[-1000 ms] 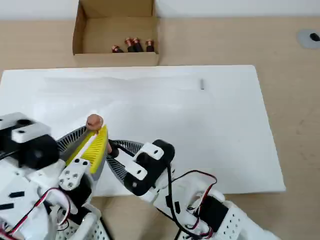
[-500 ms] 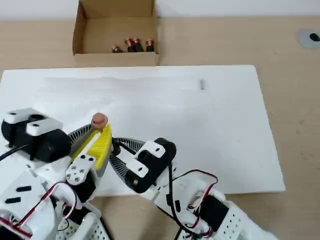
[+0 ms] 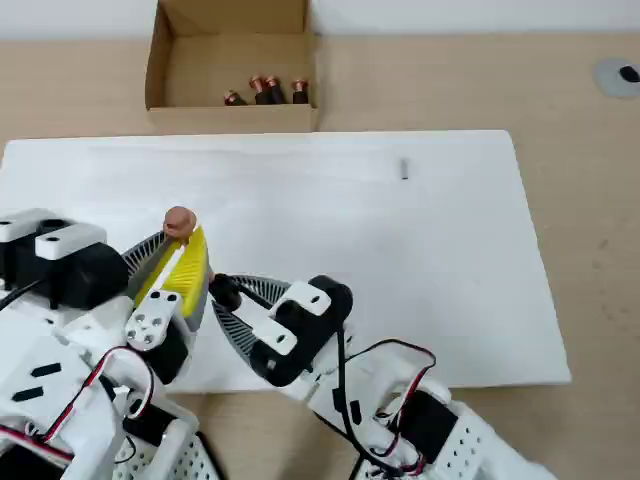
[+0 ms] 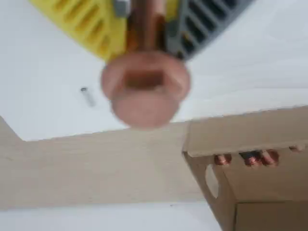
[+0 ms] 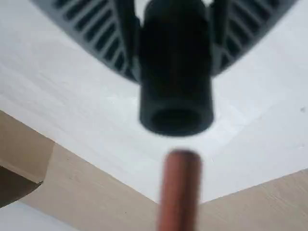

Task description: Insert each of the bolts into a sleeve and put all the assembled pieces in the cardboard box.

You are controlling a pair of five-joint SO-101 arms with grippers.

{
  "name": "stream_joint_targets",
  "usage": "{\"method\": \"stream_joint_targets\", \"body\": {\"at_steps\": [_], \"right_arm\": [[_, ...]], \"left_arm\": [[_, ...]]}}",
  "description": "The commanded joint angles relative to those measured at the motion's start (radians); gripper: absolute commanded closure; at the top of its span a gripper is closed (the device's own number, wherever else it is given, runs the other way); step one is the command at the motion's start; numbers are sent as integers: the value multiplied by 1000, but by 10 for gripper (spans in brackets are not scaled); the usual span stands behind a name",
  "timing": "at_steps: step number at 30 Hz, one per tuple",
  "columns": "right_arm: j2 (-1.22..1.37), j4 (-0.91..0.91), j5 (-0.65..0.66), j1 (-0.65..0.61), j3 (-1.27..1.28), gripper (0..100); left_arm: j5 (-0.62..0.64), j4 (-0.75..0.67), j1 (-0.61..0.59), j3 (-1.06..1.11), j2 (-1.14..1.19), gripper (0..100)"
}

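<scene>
Past the white mat [image 3: 400, 260], the cardboard box [image 3: 232, 119] holds assembled pieces [image 3: 266, 90].

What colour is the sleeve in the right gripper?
The sleeve is black, clearest in the right wrist view.

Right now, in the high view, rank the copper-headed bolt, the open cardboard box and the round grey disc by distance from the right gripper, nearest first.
1. The copper-headed bolt, held in the left gripper, just beside the right gripper and its black sleeve.
2. The open cardboard box, beyond the white sheet's far edge.
3. The round grey disc, at the far right corner.
</scene>
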Motion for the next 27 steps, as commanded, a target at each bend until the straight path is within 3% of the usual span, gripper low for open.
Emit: {"method": "stream_joint_targets", "body": {"at_steps": [1, 21, 27], "right_arm": [[-27, -31, 6, 16, -50, 987], [-21, -31, 6, 16, -76, 987], [-19, -31, 6, 19, -62, 987]], "left_arm": [[9, -26, -12, -3, -5, 995], [103, -32, -9, 48, -4, 994], [109, -26, 78, 43, -4, 994]]}}
